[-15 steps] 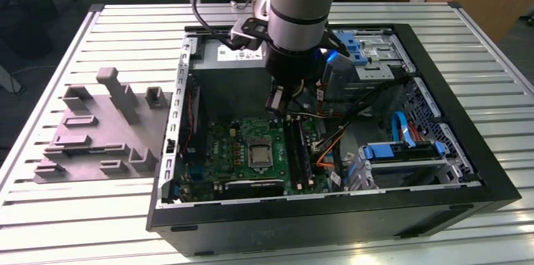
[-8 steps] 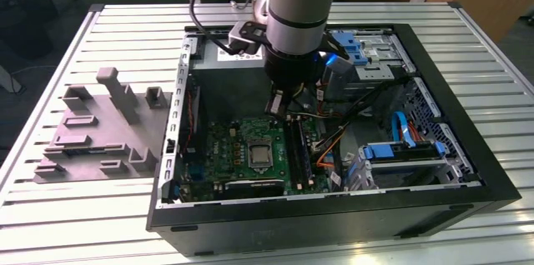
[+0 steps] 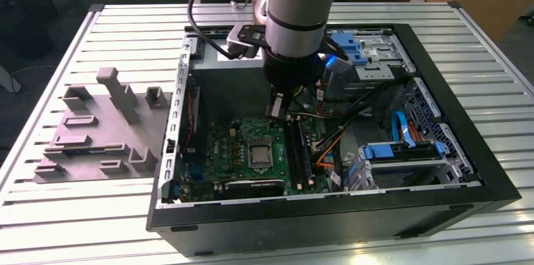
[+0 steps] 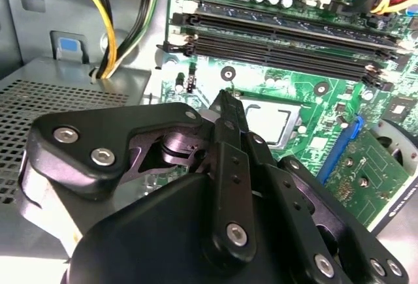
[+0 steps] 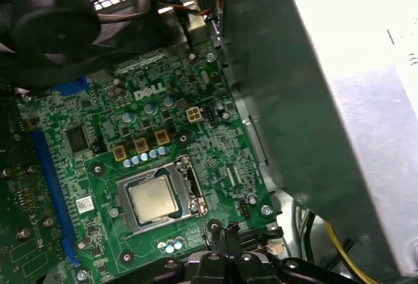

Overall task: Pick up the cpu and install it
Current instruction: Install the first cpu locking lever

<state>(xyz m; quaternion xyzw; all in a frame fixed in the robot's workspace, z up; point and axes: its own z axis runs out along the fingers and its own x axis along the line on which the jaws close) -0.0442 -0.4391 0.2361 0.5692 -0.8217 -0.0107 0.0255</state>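
Note:
The cpu (image 5: 153, 200), a small square chip with a pale silver top, lies flat inside the silver-grey socket frame (image 5: 189, 189) on the green motherboard (image 5: 98, 140). It also shows in the exterior view as the cpu (image 3: 260, 152) and in the second wrist view as the cpu (image 4: 269, 124). My gripper (image 3: 279, 107) hangs inside the open computer case, above the board and a little beyond the socket. Its two black fingers (image 4: 227, 111) are pressed together with nothing between them. The fingertips (image 5: 228, 233) sit just off the socket's edge, apart from the chip.
The black case rim (image 3: 467, 152) surrounds the work area. Memory slots (image 4: 281, 42) run beside the socket. A perforated grey power-supply box (image 4: 52, 114) and yellow cables (image 4: 111, 29) lie close to the gripper. Blue drive bays (image 3: 401, 152) fill the exterior view's right. A grey fixture (image 3: 92, 134) stands outside.

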